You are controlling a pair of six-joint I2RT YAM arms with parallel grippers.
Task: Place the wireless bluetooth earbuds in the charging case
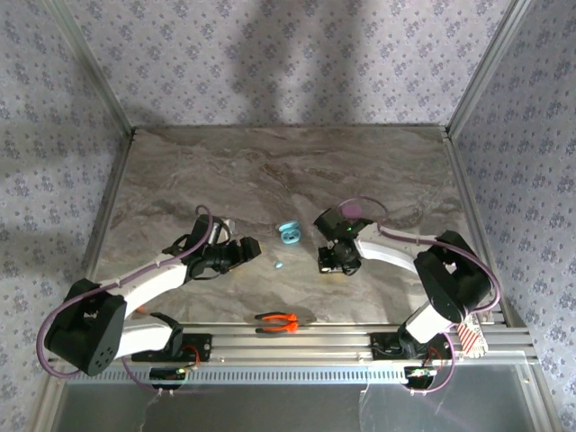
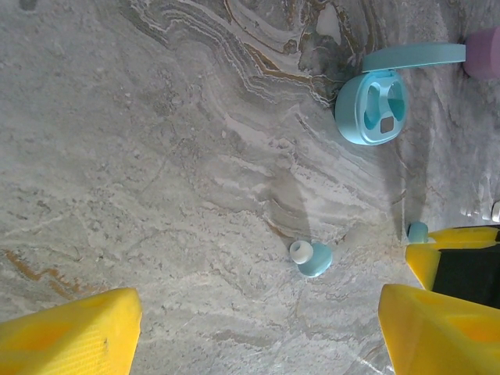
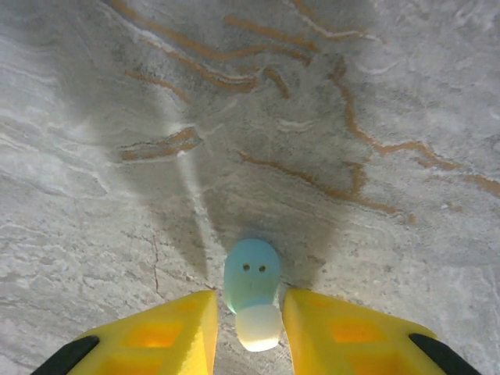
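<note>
An open teal charging case [image 2: 373,105] lies on the marble table [image 2: 156,156], also seen as the teal case [image 1: 288,234] between the arms. One teal earbud [image 2: 311,256] with a white tip lies loose ahead of my left gripper [image 2: 259,306], whose yellow fingers stand wide apart and empty. A second teal earbud [image 3: 251,273] rests on the table between the fingers of my right gripper [image 3: 250,301]. Those jaws stand close on both sides with thin gaps showing. From the left wrist, that second earbud [image 2: 418,231] peeks out beside the right gripper's yellow finger [image 2: 453,254].
A pinkish-purple case [image 1: 353,210] sits just behind the right gripper, with its edge [image 2: 484,53] showing at the far right of the left wrist view. Orange-handled pliers [image 1: 277,322] lie near the front rail. The two grippers [image 1: 250,249] [image 1: 335,263] are close together.
</note>
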